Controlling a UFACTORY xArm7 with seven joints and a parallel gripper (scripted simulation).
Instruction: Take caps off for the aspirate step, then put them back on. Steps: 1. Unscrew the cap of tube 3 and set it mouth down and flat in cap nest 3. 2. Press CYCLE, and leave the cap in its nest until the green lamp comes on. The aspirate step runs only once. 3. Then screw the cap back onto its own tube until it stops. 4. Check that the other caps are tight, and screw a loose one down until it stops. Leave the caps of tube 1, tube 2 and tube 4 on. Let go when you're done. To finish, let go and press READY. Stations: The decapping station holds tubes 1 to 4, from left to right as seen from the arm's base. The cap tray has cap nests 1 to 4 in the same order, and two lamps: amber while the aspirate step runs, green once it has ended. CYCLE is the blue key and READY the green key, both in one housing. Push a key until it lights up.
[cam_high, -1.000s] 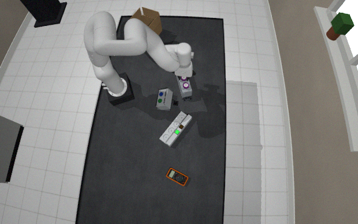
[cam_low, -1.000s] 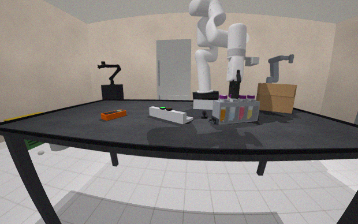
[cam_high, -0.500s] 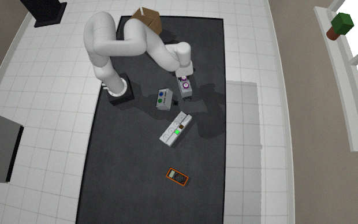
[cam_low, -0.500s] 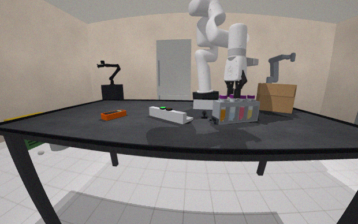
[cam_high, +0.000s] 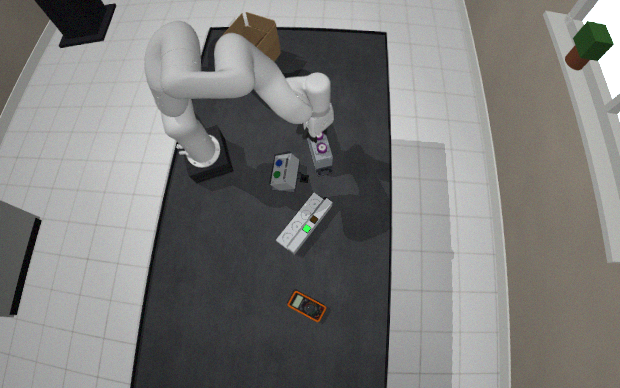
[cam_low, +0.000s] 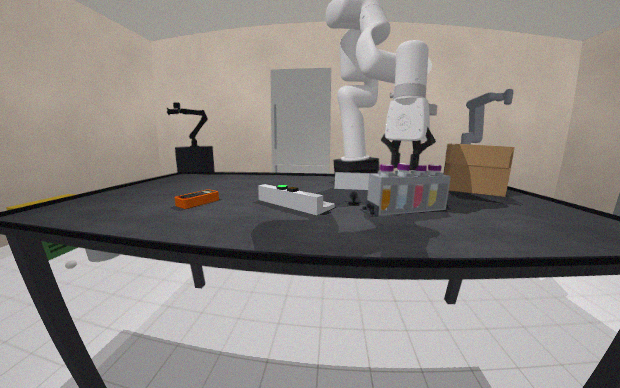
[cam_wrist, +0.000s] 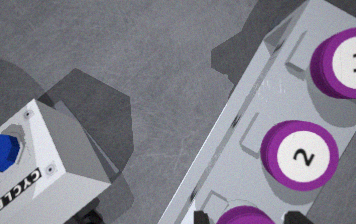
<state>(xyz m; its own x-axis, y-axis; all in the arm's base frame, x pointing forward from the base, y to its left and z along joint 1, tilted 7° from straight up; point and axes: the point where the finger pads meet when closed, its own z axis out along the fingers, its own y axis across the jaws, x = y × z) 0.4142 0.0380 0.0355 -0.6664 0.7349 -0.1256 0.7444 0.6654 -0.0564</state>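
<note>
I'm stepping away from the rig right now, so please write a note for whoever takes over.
Tool: partly open, its fingers on either side of the cap of tube 3, gripping it.
Things: all four caps sit on their tubes in the decapping station. The cap tray nests look vacant, and the green lamp is lit.
Done: cap 3 off, CYCLE run, cap 3 back on its tube.
Left: confirm cap 3 is screwed to its stop (tightness not visible), check caps 1, 2 and 4, let go, then press READY.
</note>
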